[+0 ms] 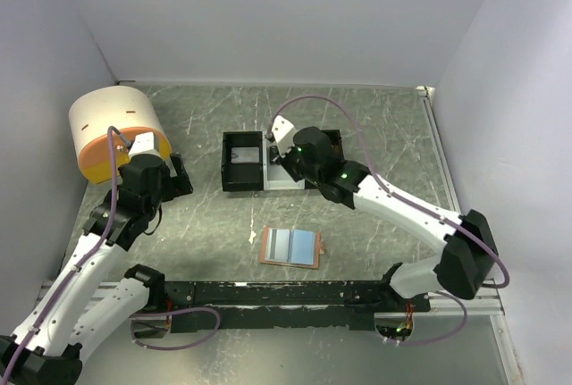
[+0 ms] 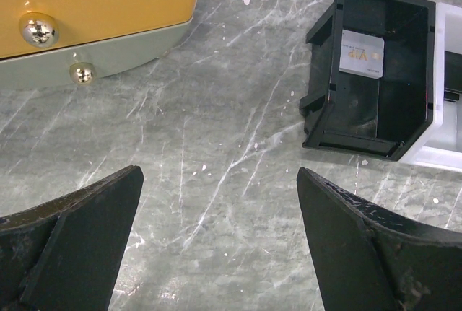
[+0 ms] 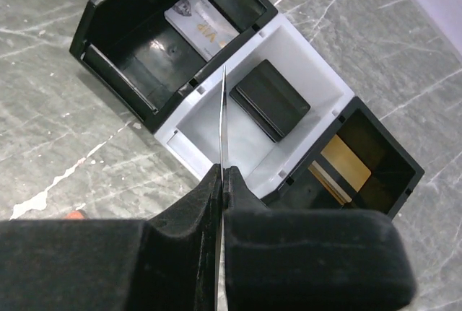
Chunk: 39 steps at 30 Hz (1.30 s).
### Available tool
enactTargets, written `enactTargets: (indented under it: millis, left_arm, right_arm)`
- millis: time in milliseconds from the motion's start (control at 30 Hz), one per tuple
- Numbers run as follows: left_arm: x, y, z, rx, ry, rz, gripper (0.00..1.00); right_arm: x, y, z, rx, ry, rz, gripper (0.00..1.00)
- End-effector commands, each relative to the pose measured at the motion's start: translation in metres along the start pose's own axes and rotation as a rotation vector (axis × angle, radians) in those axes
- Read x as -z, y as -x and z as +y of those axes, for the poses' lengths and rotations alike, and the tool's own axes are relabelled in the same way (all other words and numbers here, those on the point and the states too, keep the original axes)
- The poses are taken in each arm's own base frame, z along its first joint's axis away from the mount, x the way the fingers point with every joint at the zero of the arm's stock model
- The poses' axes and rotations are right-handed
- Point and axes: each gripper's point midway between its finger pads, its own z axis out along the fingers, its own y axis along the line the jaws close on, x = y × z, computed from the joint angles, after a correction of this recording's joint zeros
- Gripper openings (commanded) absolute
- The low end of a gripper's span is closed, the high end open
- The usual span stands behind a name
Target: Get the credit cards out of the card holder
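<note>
Right pincer (image 3: 222,175) is pressed together on a thin card (image 3: 222,120), seen edge-on and standing upright over the white middle compartment of the tray (image 3: 189,120). Left of the pincer, a silver VIP card (image 3: 202,28) lies in a black compartment. To its right is a gold card (image 3: 345,167), and just ahead a flat black piece (image 3: 273,98). The card holder (image 1: 290,246) lies open on the tabletop (image 1: 206,224), well behind that pincer. Left pincer (image 2: 218,174) is spread wide and holding nothing, with an orange container (image 2: 101,8) ahead on its left.
</note>
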Motion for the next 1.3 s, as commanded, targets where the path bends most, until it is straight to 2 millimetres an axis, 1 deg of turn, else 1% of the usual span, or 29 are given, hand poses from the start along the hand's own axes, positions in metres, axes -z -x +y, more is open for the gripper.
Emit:
enactTargets:
  millis: [0,67,167,267,367,400,533,600,667,767,867,1133,1267]
  left_arm:
    - [0.001,0.002,0.005,-0.006,0.015,-0.011,1.00]
    - [0.002,0.003,0.006,-0.003,0.023,-0.013,1.00]
    - [0.003,0.004,0.007,0.002,0.025,-0.020,1.00]
    - [0.004,0.004,0.007,0.005,0.022,-0.025,1.00]
    - [0.004,0.003,0.003,-0.004,-0.003,-0.020,1.00]
    - [0.003,0.003,0.002,-0.007,-0.008,-0.018,0.99]
    - [0.002,0.001,0.003,-0.013,0.000,-0.004,0.99]
    - [0.002,0.000,0.002,-0.015,-0.003,-0.001,0.99]
    - [0.002,0.000,0.001,-0.019,-0.010,0.001,1.00]
    - [0.003,0.001,0.000,-0.027,-0.019,0.005,1.00]
    - [0.004,0.001,-0.002,-0.029,-0.032,0.000,1.00]
    - [0.002,-0.001,-0.003,-0.033,-0.033,0.012,1.00]
    - [0.002,-0.001,-0.002,-0.033,-0.028,0.012,1.00]
  right_arm:
    - [-0.013,-0.009,-0.002,0.060,-0.003,0.089,0.00]
    - [-0.023,-0.017,-0.001,0.081,-0.004,0.122,0.00]
    - [-0.037,-0.028,-0.012,0.114,-0.072,0.180,0.00]
    - [-0.051,-0.036,-0.019,0.183,-0.101,0.217,0.00]
    - [-0.066,-0.035,-0.022,0.226,-0.075,0.214,0.00]
    - [-0.070,-0.030,-0.022,0.239,-0.058,0.209,0.00]
    - [-0.082,-0.024,-0.036,0.331,-0.096,0.190,0.00]
    - [-0.091,-0.031,-0.039,0.401,-0.090,0.193,0.00]
    - [-0.098,-0.037,-0.046,0.434,-0.127,0.220,0.00]
    - [-0.107,-0.047,-0.043,0.461,-0.089,0.258,0.00]
    - [-0.117,-0.048,-0.041,0.492,-0.076,0.247,0.00]
    - [-0.141,-0.062,-0.056,0.592,-0.098,0.327,0.00]
    - [-0.153,-0.069,-0.062,0.606,-0.101,0.341,0.00]
